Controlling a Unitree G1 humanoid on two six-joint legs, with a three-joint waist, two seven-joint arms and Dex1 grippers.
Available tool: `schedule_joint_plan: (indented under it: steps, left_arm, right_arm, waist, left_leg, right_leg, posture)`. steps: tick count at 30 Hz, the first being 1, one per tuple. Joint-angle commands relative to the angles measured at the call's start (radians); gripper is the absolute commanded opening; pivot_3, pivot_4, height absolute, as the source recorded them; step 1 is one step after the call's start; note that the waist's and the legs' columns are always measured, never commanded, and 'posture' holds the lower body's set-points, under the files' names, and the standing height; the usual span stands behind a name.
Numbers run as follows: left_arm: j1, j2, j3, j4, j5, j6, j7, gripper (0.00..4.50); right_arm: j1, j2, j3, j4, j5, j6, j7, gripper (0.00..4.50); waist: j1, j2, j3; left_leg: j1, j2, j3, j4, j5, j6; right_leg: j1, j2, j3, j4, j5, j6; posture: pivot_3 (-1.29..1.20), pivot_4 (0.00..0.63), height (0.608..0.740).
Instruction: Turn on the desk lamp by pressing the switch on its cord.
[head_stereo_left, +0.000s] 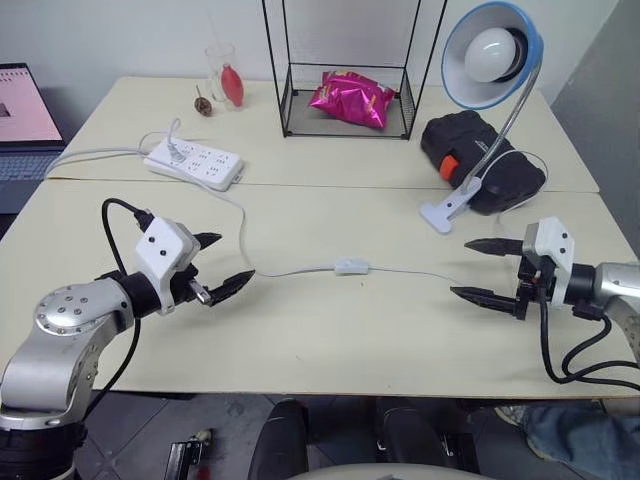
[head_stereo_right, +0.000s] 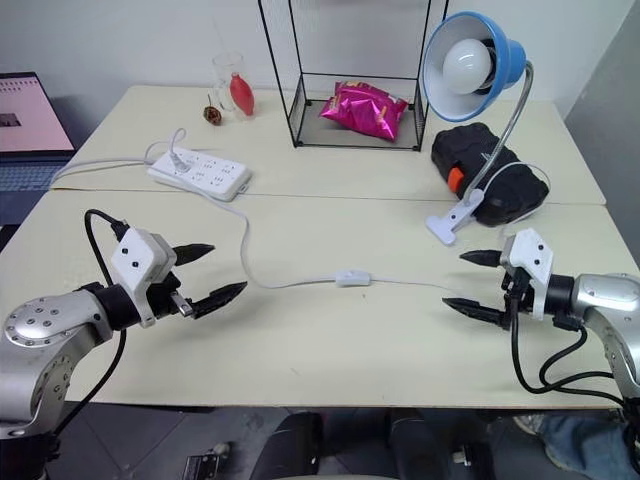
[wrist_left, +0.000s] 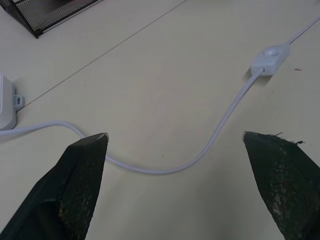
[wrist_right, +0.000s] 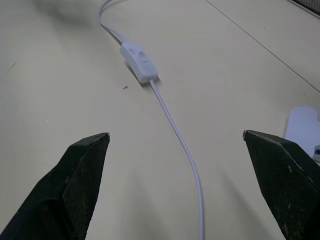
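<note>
Lying flat mid-table, white oblong switch (head_stereo_left: 351, 266) (untouched); both tools wide open, empty.

A white multi-socket power strip (head_stereo_left: 194, 163) lies on the left of the cream table (head_stereo_left: 300, 330), its thick white cable (head_stereo_left: 95, 155) trailing off leftward; behind it a clear glass (head_stereo_left: 222, 68) holds a red object (head_stereo_left: 232, 85), with a small brown item (head_stereo_left: 203, 105) just beside; a black wire rack (head_stereo_left: 345, 70) encloses a pink snack bag (head_stereo_left: 352, 99); a black case with an orange latch (head_stereo_left: 478, 157) sits at right; a laptop (head_stereo_left: 22, 120) stands at far left.
</note>
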Motion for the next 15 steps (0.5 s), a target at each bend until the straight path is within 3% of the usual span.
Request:
schedule_joint_plan:
  steps: [1,15]
  left_arm:
    - [-0.004,-0.001,0.023,-0.038,-0.013,-0.015,0.003,4.49]
    - [0.007,-0.035,0.010,-0.049,-0.068,-0.064,-0.046,4.49]
  right_arm:
    - [-0.018,0.005,0.004,-0.008,-0.008,-0.026,0.016,4.50]
    - [-0.042,0.032,0.048,-0.014,-0.022,-0.027,0.025,4.50]
  waist:
    - [0.000,0.000,0.000]
    - [0.000,0.000,0.000]
  left_leg:
    - [0.000,0.000,0.000,0.000,0.000,0.000]
    - [0.000,0.000,0.000,0.000,0.000,0.000]
  right_leg:
    - [0.000,0.000,0.000,0.000,0.000,0.000]
    - [0.000,0.000,0.000,0.001,0.000,0.000]
  posture:
    - [0.00,0.150,0.740]
    - [0.00,0.150,0.740]
